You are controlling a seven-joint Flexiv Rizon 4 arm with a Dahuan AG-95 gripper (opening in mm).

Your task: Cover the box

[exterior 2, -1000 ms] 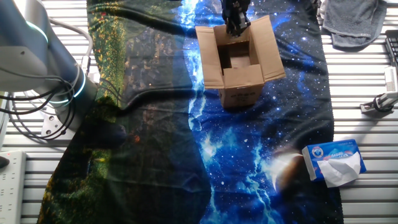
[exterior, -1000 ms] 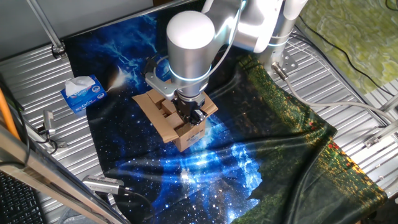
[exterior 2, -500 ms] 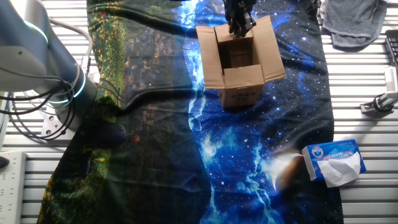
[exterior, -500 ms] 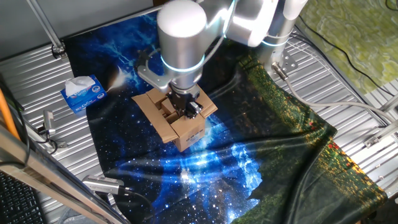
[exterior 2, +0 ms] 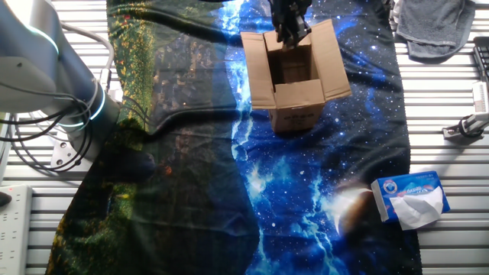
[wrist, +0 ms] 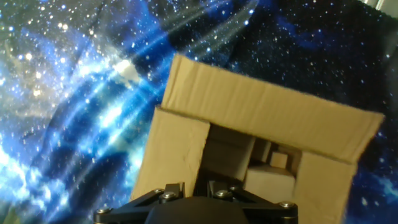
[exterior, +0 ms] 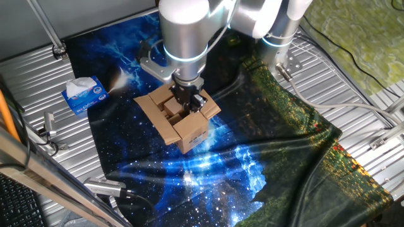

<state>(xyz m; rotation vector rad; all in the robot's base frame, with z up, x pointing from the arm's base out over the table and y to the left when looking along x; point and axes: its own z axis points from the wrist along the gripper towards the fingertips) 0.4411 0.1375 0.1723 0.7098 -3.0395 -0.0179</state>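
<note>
The box sits mid-cloth, flaps still splayed, right of the tissue box. My gripper hangs over the box's far rim; whether my fingers are spread or pressed together I cannot tell. My judgement: push one flap inward from its hinge, low and slow, so the carton doesn't slide. Print on the box's side is too faint to read.

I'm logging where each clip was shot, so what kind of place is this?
Most likely a robotics lab test bench, not a home. A ribbed metal table is draped with a galaxy-print cloth, cables trail across it, and the arm's end effector works over a cardboard box.
</note>
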